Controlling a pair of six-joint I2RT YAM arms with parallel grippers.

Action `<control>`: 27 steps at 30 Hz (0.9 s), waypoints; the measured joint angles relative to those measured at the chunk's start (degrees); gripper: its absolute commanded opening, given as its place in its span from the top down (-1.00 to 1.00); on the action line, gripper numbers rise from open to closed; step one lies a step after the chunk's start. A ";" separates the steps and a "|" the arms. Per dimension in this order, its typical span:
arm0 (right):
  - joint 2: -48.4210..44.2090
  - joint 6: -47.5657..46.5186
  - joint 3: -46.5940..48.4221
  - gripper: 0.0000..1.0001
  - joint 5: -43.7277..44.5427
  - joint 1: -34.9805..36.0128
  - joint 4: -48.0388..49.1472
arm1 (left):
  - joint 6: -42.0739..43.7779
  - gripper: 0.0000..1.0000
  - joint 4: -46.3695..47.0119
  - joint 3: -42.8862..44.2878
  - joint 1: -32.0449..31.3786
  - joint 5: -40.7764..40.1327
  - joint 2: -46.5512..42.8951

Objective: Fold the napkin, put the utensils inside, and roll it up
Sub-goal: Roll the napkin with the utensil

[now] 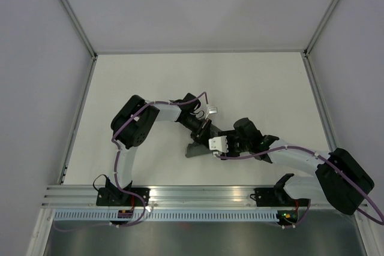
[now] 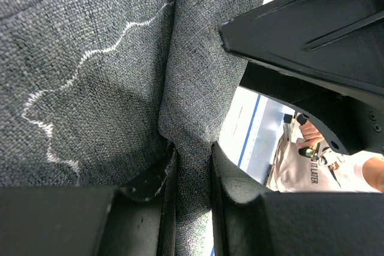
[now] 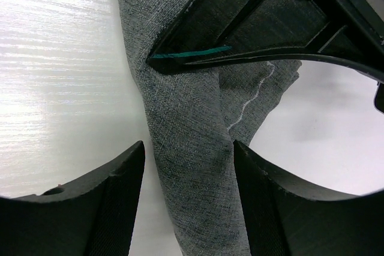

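Observation:
The dark grey napkin (image 1: 197, 148) lies bunched into a long roll at the table's middle, between the two arms. My left gripper (image 2: 192, 169) is shut on a fold of the napkin (image 2: 120, 76), the cloth squeezed between its two fingers. A thin pale stitched line runs over the fabric. My right gripper (image 3: 189, 169) stands open astride the napkin roll (image 3: 192, 148); a gap shows at its left finger, while the right finger sits against the cloth. From above, the left gripper (image 1: 207, 129) and right gripper (image 1: 211, 145) meet over the napkin. The utensils are hidden.
The white table (image 1: 252, 88) is walled by pale panels at the back and sides. An aluminium rail (image 1: 198, 193) runs along the near edge by the arm bases. The left gripper's finger (image 3: 252, 22) crosses just above the right gripper.

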 measured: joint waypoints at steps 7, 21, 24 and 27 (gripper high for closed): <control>1.11 -0.24 0.31 -0.30 -0.15 0.00 -0.20 | 0.31 0.67 -0.68 0.04 0.02 1.09 0.46; 5.64 -0.94 4.48 0.33 -1.81 -0.61 -3.08 | -0.22 0.15 -0.83 -0.72 0.26 -1.42 -0.79; 6.95 -1.18 6.47 0.34 -3.87 -2.10 -5.66 | -1.51 0.12 1.22 -2.58 0.22 -5.18 -3.74; 9.31 -1.40 9.62 0.35 -6.05 -4.04 -9.14 | -3.28 0.10 4.44 -4.68 0.37 -10.27 -7.15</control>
